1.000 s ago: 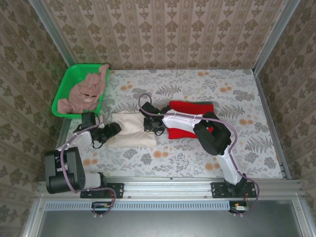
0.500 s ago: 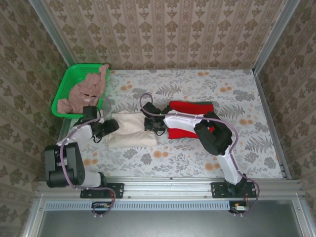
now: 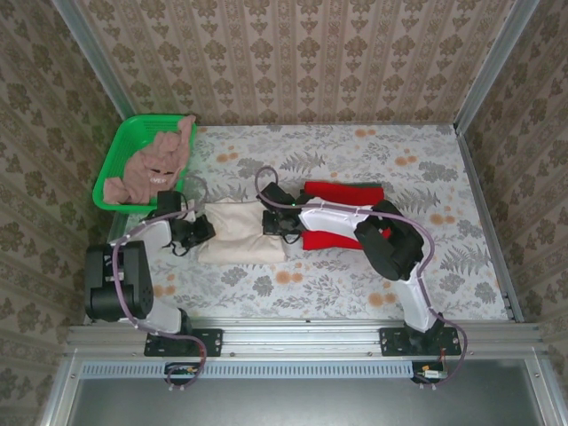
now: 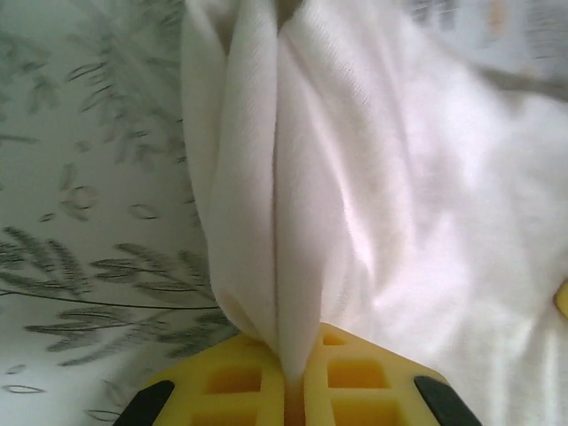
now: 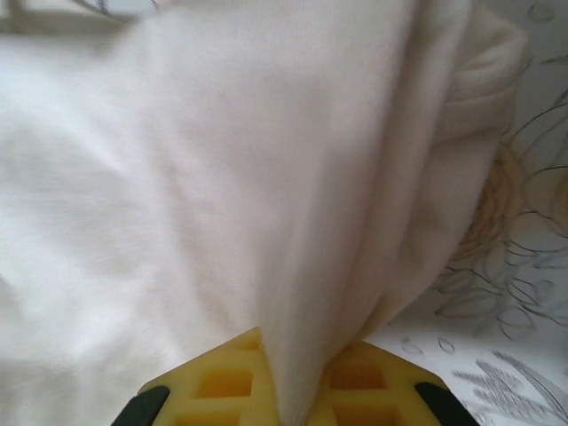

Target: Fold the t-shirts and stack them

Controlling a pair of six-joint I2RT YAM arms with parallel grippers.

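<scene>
The left gripper (image 3: pixel 197 232) and right gripper (image 3: pixel 272 222) are clamping shut on the cream t-shirt (image 3: pixel 238 232), one at each end. Stacking seems to be starting, likely calling for an even joint lift toward the red t-shirt (image 3: pixel 342 191).

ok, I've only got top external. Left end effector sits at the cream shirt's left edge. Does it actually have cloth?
Observer: Yes. Left wrist shows a fold of the cream t-shirt pinched between the yellow fingers of the left end effector, which is shut.
Operator: Right one?
Observer: The right end effector is shut on a cream fold too.
Operator: One layer there?
Observer: Looks like more. Right wrist shows a thick rolled edge beside the grip, over the patterned table.
</scene>
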